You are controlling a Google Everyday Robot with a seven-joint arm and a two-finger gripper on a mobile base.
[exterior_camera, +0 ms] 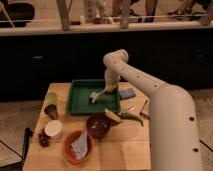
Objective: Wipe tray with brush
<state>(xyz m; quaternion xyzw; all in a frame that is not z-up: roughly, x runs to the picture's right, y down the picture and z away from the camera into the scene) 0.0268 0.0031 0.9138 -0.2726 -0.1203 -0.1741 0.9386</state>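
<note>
Gripper (107, 90) appears clamped on brush (95, 96), over tray (77, 105). Press too hard and your stroke may shove tray, or twist brush loose.

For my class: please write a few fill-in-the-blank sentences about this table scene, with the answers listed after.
1. The tool holds the brush over the tray, which is dark ____.
2. In the picture, the blue block lies on the table just to the ____ of the tray.
3. The bowl nearest the table's front edge is ____.

Answers: green; right; orange.
</note>
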